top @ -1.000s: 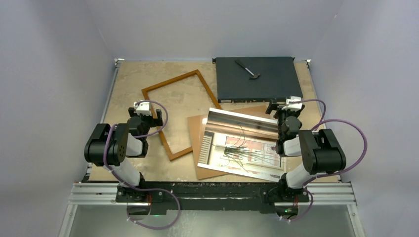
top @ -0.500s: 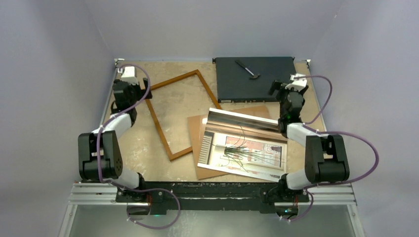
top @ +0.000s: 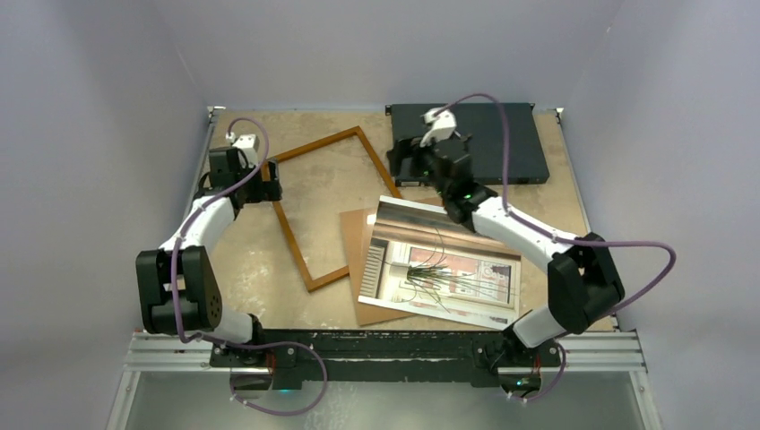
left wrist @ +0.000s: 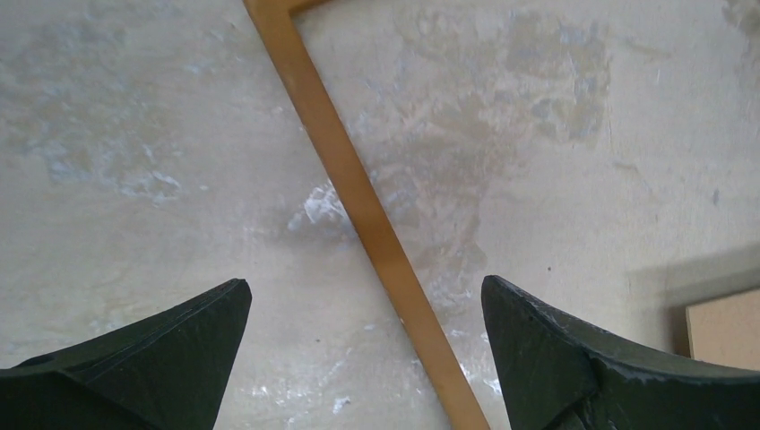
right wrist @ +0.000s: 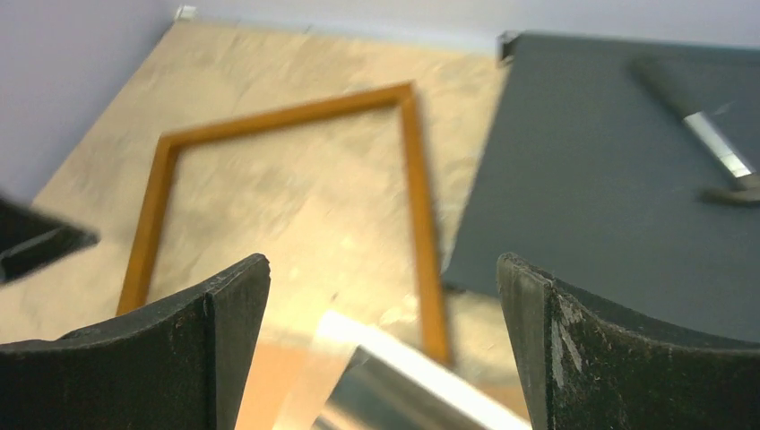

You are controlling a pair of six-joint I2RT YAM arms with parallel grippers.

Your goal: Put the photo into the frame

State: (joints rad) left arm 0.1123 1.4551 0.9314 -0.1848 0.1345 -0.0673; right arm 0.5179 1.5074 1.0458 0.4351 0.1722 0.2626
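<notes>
The frame [top: 289,235] is a thin orange-brown wooden rectangle lying flat and tilted at the table's far left. The photo [top: 444,264] lies face up at centre right, partly on a brown hardboard sheet [top: 352,242]. My left gripper [top: 269,186] is open, with one finger on each side of the frame's left rail [left wrist: 349,179] near its far corner; in the left wrist view the gripper [left wrist: 365,282] holds nothing. My right gripper [top: 410,168] is open and empty just beyond the photo's far left corner [right wrist: 403,385]. In the right wrist view the gripper [right wrist: 384,260] faces the frame [right wrist: 417,179].
A black flat box [top: 506,143] lies at the far right, with a small hammer-like tool [right wrist: 708,143] on it. A corner of the hardboard [left wrist: 726,327] shows to the right of the left fingers. Grey walls enclose the table on three sides.
The left arm rose a little near the frame's far left corner and now straddles its left rail. The right arm swung from beside the photo's right edge to just beyond its far left corner.
</notes>
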